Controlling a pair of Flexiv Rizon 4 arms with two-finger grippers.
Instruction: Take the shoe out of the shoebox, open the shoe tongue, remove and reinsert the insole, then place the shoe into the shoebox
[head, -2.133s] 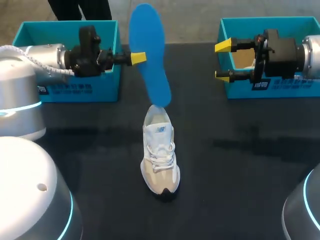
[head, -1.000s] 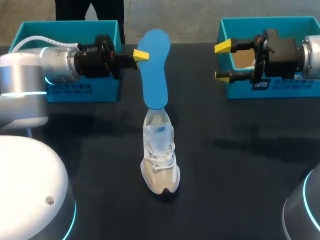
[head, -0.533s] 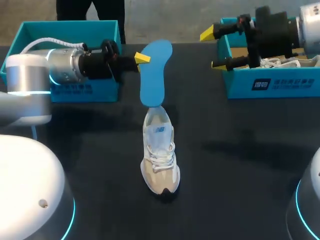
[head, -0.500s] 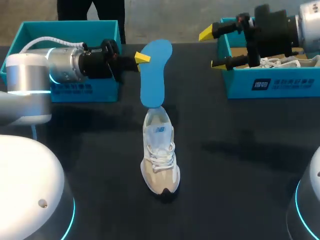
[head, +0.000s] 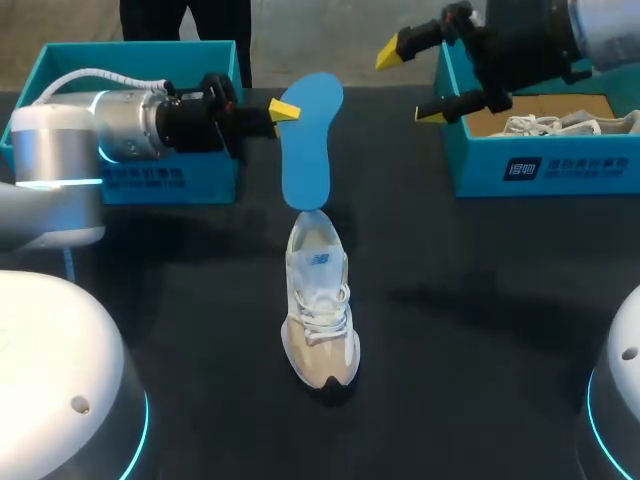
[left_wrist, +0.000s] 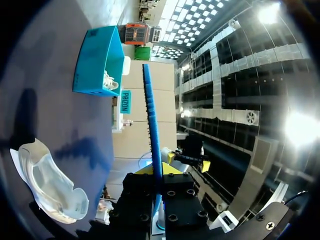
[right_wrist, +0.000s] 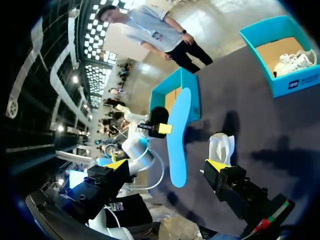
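The shoe, white with a beige toe, stands on its sole in the middle of the dark table. Its toe points to the near edge and its heel to the far edge, and the laces are in place over the tongue.

Just behind the heel, the blue insole is held almost level, high in the air. Its near end hangs well above the shoe.

The left gripper comes in from the left side and is clamped on the far part of the insole. In the left wrist view the insole shows edge-on, pressed between the two fingers, with the shoe on the table below it.

Behind the left arm, a teal shoebox stands at the far left corner of the table. A second teal shoebox stands at the far right corner. A white laced shoe lies inside it on the cardboard bottom.

The right gripper hangs in the air above the left end of this second shoebox, well apart from the insole. Its two yellow-tipped fingers are spread wide and there is nothing between them.
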